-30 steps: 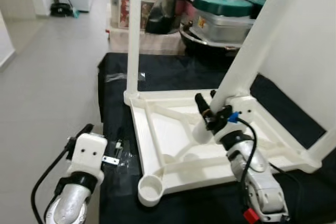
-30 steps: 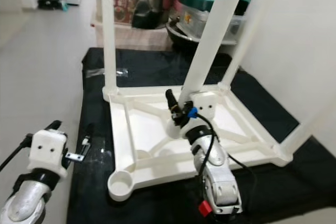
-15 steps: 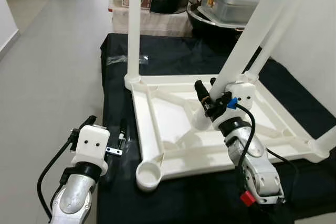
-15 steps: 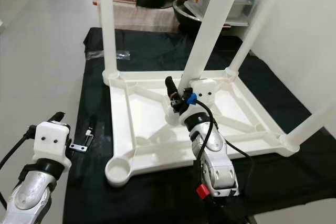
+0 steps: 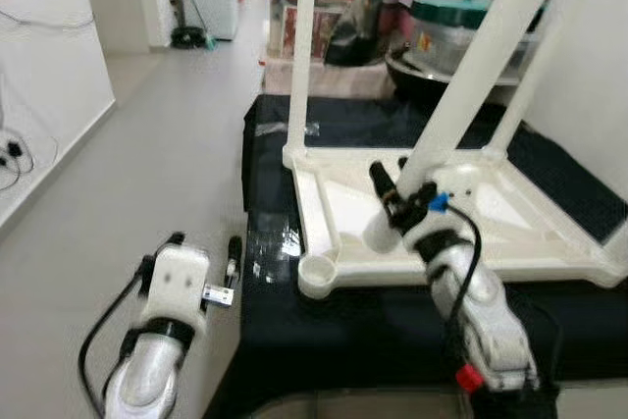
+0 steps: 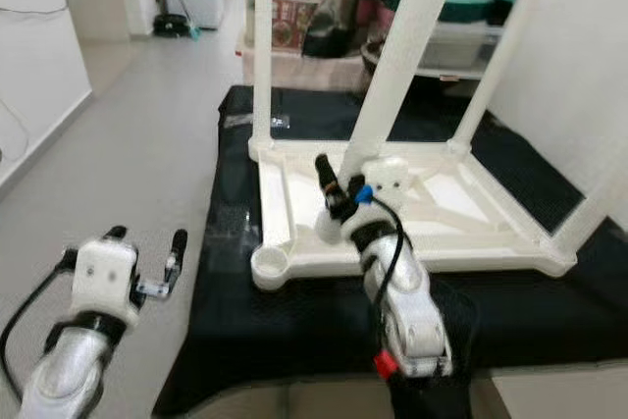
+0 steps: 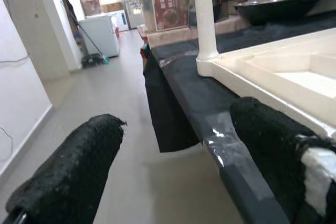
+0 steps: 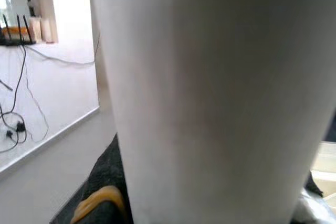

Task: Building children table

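My right gripper (image 5: 391, 186) pinching loose white table leg (image 5: 461, 105), leg tilted, lower end over upturned white tabletop (image 5: 549, 242). Tabletop lying on black cloth (image 6: 294, 326), 2 legs standing in far corners, near-left corner socket (image 5: 319, 274) empty. My left gripper (image 5: 204, 250) low beside cloth edge over grey floor (image 5: 147, 144), fingers (image 7: 79, 166) spread, gripping nothing.

No text, brand, number or sign is legible. A clear storage box (image 7: 169, 9) with an orange lid carries a red label (image 7: 170, 16), but its print is too small and blurred to read. A small metal bracket (image 5: 218, 293) on the left hand (image 5: 201, 267) shows dark screw holes.
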### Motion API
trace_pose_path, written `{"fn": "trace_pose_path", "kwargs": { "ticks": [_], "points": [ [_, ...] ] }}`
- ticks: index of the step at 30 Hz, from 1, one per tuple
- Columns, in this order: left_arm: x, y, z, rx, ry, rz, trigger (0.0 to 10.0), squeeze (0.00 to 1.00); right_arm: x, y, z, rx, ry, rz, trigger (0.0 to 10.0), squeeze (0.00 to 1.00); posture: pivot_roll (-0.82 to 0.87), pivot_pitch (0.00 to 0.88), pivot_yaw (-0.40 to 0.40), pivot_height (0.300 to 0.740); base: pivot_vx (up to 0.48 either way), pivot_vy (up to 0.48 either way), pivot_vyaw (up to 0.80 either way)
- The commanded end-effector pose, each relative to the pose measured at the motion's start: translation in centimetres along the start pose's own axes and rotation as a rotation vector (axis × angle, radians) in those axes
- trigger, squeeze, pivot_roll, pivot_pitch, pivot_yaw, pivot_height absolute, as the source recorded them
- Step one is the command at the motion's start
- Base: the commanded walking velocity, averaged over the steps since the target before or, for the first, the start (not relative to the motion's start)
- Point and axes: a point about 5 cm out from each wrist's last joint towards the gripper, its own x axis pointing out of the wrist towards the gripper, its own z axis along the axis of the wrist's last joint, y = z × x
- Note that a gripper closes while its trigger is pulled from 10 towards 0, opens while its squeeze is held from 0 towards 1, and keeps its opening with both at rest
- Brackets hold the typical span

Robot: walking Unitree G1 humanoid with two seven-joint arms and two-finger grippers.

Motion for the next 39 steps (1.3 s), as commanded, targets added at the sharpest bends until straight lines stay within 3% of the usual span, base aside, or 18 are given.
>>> {"fn": "trace_pose_path", "kwargs": {
  "ticks": [1, 11, 12, 18, 24, 29, 39],
  "points": [
    [0.0, -0.2, -0.3, -0.021, 0.023, -0.015, 10.0, 0.00, 0.0, -0.4, 0.3, -0.011, -0.012, -0.017, 10.0, 0.00, 0.14, 0.000, -0.128, 0.740, 0.000, 0.480, 0.00],
    [0.1, -0.2, -0.6, -0.023, 0.020, -0.004, 10.0, 0.00, 0.5, -0.4, 0.3, 0.016, -0.009, -0.006, 10.0, 0.00, 0.13, 0.000, -0.127, 0.740, 0.000, 0.241, 0.00],
    [0.0, -0.3, -1.0, -0.017, 0.043, -0.007, 10.0, 0.00, 0.8, 0.0, 0.6, 0.022, -0.027, 0.060, 10.0, 0.00, 0.13, 0.000, -0.123, 0.740, 0.000, 0.000, 0.00],
    [-0.2, -0.2, -1.6, -0.005, 0.073, -0.005, 10.0, 0.00, 1.2, 0.5, 0.6, 0.035, -0.012, 0.148, 10.0, 0.00, 0.13, 0.000, -0.125, 0.740, 0.000, 0.000, 0.00],
    [-0.7, 0.0, -2.5, 0.023, 0.126, -0.003, 10.0, 0.00, 2.4, 1.7, 0.6, 0.003, 0.017, 0.325, 10.0, 0.00, 0.16, 0.000, -0.144, 0.740, 0.000, 0.000, 0.00],
    [-1.1, -0.5, -3.4, 0.045, 0.172, -0.036, 10.0, 0.00, 3.0, 2.2, -1.2, -0.013, 0.101, 0.470, 10.0, 0.00, 0.17, 0.000, -0.137, 0.740, 0.000, 0.000, 0.00],
    [-2.0, 0.4, -4.2, 0.078, 0.222, -0.052, 10.0, 0.00, 2.7, 3.0, -2.0, 0.025, 0.156, 0.685, 10.0, 0.00, 0.19, 0.000, -0.146, 0.740, 0.000, 0.000, 0.00]
  ]
}}
